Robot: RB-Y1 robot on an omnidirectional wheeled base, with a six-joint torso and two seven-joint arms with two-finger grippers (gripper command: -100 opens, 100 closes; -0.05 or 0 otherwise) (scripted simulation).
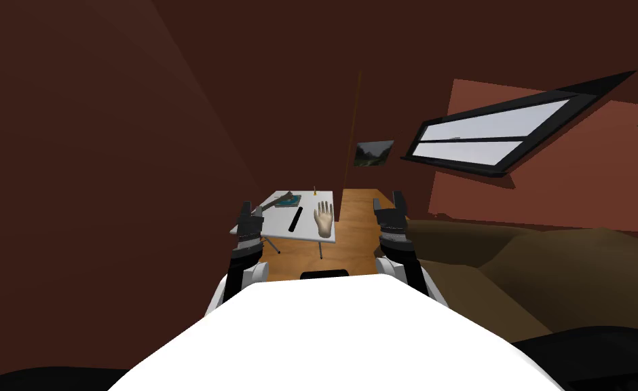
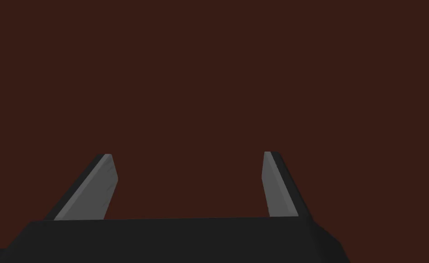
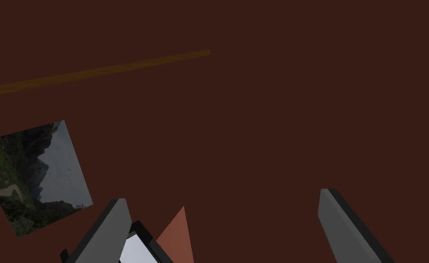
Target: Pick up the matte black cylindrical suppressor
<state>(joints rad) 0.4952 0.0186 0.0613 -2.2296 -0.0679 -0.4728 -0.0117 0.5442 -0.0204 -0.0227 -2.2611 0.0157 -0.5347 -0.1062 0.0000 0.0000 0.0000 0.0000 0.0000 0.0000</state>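
Head view: black suppressor [image 1: 295,219] lies on the table [image 1: 309,235] at twelve o'clock; clutter [image 1: 287,199] around it is clearly visible. Left gripper [image 1: 253,209] and right gripper [image 1: 387,201] stand with jaws spread.

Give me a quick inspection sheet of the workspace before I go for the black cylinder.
Surface: small white table on a wooden floor.
Job's things: black cylinder lying on the table, untouched.
Clutter: model hand beside the cylinder; dark object on a teal pad; small yellow upright item at the far edge.
End effectors: left end effector and right end effector both open, empty, away from the cylinder.
Cables: nothing seen.
Surroundings: brown sofa on the right; window and picture on dark red walls.
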